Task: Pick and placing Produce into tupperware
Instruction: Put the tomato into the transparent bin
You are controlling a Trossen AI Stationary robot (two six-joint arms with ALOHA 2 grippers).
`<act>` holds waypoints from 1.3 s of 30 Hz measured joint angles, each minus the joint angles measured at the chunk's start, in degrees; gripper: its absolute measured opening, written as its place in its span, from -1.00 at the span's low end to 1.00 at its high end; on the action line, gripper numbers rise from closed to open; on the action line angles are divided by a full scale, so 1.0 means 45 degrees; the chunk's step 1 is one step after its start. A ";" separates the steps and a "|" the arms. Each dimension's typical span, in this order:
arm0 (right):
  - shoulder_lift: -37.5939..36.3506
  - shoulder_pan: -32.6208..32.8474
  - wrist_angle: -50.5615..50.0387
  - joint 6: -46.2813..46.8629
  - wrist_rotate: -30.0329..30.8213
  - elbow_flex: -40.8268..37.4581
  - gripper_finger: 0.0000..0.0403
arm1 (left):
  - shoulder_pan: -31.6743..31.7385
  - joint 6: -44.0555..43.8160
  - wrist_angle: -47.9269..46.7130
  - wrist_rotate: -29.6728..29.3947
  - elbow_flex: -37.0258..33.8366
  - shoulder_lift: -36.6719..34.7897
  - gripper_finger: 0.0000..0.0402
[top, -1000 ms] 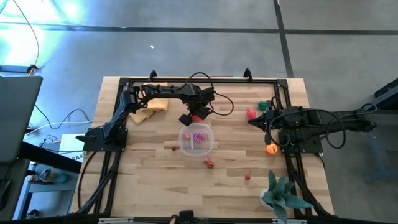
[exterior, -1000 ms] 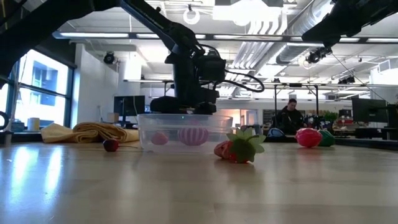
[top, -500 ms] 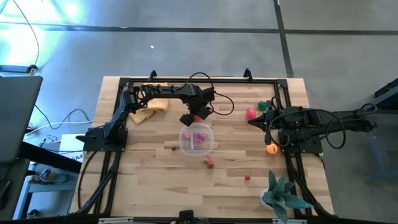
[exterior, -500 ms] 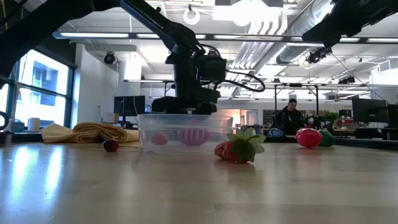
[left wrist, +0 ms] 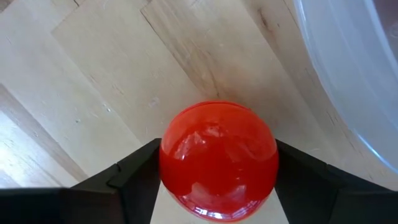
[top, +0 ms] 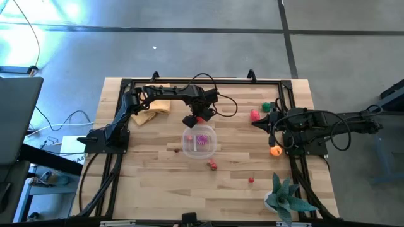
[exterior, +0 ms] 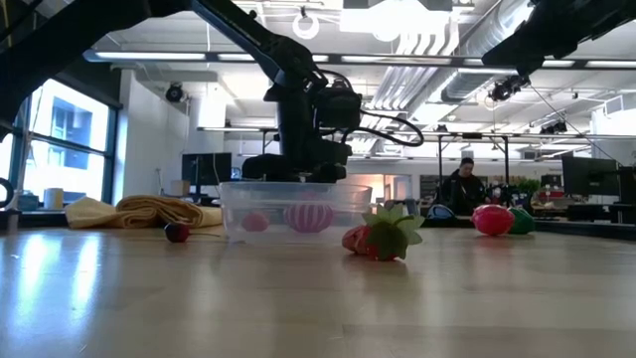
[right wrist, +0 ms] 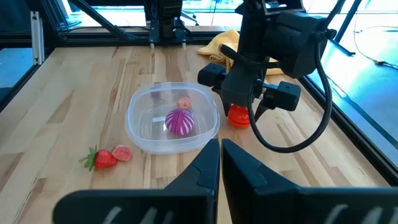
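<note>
My left gripper (top: 197, 118) stands just beyond the far rim of the clear tub (top: 200, 142), shut on a shiny red round toy fruit (left wrist: 217, 160). The tub rests flat on the table and holds a purple-striped piece (right wrist: 180, 121) and a small pink one (right wrist: 184, 103). A strawberry with a red piece (top: 213, 164), a small red piece (top: 251, 180) and a dark one (top: 176, 150) lie loose on the wood. My right gripper (right wrist: 221, 163) waits shut near the right side, by a pink-red piece (top: 254, 115), a green one (top: 267, 107) and an orange one (top: 275, 151). My left gripper pinches the red round fruit between its two fingers (left wrist: 134, 171), one on each side of its widest part (left wrist: 166, 163). The fingers come from above, pointing down. The fruit (right wrist: 239, 116) sits low beside the tub's far wall; whether it touches the table I cannot tell.
A folded yellow cloth (top: 154, 108) lies at the far left. A spiky teal potted plant (top: 287, 197) stands at the near right corner. A black frame (top: 202, 81) runs round the table's edges. Bare wood lies on the near side of the tub.
</note>
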 joint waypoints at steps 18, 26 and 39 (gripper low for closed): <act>-0.0005 0.0000 0.0003 0.0000 0.0000 0.0000 -0.95 | 0.0000 0.0026 -0.0332 -0.0425 0.0348 -0.0235 0.27; -0.0005 0.0000 0.0003 0.0000 -0.0004 0.0000 -0.95 | -0.0356 0.0012 -0.2086 -0.1064 0.1854 -0.0536 0.31; -0.0005 0.0000 0.0003 0.0000 -0.0001 0.0000 -0.95 | -0.2026 -0.1599 -0.4093 -0.1780 0.2487 -0.1658 0.34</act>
